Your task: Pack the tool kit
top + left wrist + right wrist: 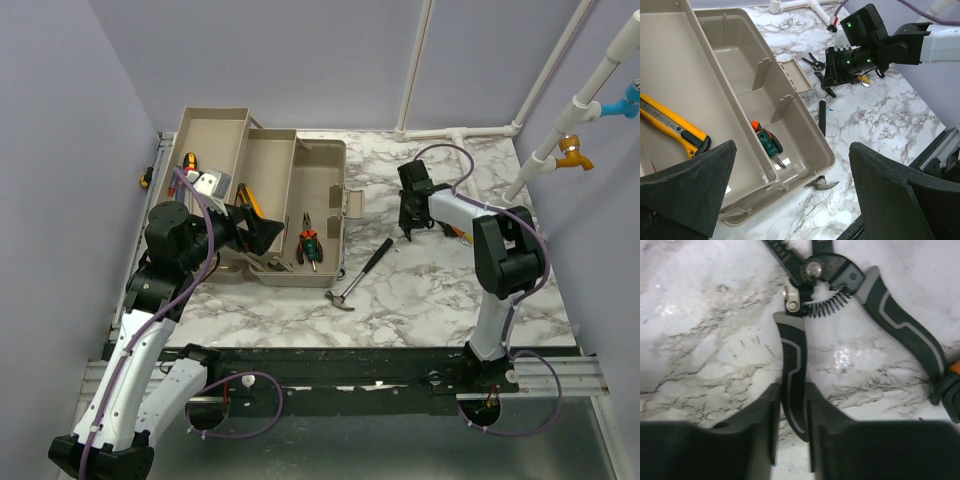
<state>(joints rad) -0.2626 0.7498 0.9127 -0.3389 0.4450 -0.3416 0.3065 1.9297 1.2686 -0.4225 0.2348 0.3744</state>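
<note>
Right pincer [792, 390] pinches one dark handle of the spring pliers [840, 280], which lie flat on the marble surface [705, 340]. Left pincer [790, 150] hangs spread wide above the open beige toolbox [325, 185] at the surface's left side. Hammer [362, 272] lies just beside the toolbox, to its right.

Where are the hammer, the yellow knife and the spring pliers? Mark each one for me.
hammer [364, 268]: top view, on its black handle.
yellow knife [667, 124]: left wrist view, on its yellow body.
spring pliers [793, 360]: right wrist view, on the left handle.
</note>
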